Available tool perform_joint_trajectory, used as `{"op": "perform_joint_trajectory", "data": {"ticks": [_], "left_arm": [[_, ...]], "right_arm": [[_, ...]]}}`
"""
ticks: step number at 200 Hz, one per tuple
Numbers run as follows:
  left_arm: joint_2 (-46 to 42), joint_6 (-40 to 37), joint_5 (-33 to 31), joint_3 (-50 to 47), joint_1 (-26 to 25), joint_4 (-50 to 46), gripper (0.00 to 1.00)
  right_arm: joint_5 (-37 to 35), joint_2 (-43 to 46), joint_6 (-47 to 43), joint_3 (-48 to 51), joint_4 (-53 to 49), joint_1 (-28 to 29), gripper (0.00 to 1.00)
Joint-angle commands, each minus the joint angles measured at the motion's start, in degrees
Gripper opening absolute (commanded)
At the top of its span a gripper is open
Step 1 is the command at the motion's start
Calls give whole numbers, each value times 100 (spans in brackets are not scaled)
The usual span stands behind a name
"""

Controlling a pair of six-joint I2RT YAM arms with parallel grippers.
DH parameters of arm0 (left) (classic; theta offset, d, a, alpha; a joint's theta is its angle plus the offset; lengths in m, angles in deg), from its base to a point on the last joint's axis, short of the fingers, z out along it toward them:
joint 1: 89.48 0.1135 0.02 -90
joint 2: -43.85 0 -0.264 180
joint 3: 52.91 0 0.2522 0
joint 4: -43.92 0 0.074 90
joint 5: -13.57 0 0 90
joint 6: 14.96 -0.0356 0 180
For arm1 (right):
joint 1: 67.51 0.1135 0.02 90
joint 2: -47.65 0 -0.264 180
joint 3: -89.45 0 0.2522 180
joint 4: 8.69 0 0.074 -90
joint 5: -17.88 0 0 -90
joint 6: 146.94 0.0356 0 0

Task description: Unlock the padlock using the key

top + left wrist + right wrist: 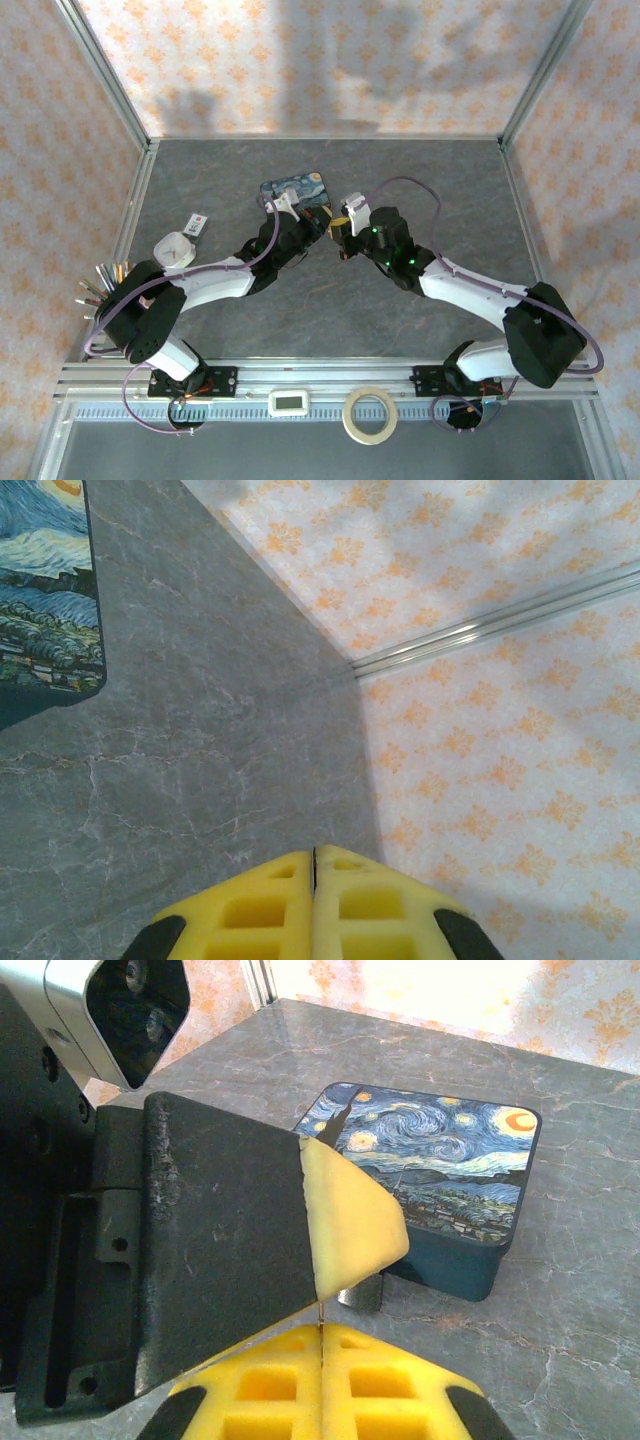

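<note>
Meeting over the middle of the table [585, 1290], beside the tin [440, 1170], the left gripper [315, 858] is shut, with no padlock in it, while the right gripper [320, 1338] pinches the thin key [320, 1312], pointed toward it.

No word, number or brand clear enough to read. From above, dark print on the small white tag [197, 222], well to the left of the left gripper [314, 854], too small to make out. Pale screen on the white device [291, 402], well nearer than that gripper and down by the arm bases, blank or too faint to tell. On the blue tin [297, 190], just beside the gripper, painted swirls, stars and a crescent rather than letters.
</note>
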Motion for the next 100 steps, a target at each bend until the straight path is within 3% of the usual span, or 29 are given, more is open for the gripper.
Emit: {"op": "perform_joint_trajectory", "data": {"ticks": [1, 19, 41, 62, 100], "left_arm": [[-93, -3, -153, 37, -21, 89, 0], [-180, -39, -181, 21, -8, 96, 0], [-264, -73, -70, 31, 18, 169, 0], [-293, -195, 222, -5, 22, 544, 0], [-250, -178, 579, -75, 23, 899, 0]], "right_arm": [[0, 209, 37, -130, 77, 9, 12], [293, 509, 91, -50, 111, -173, 35], [896, 808, 427, 210, 424, -538, 52], [1844, 771, 1189, 449, 983, -1046, 53], [2572, 588, 1583, 579, 1573, -1093, 48]]}}
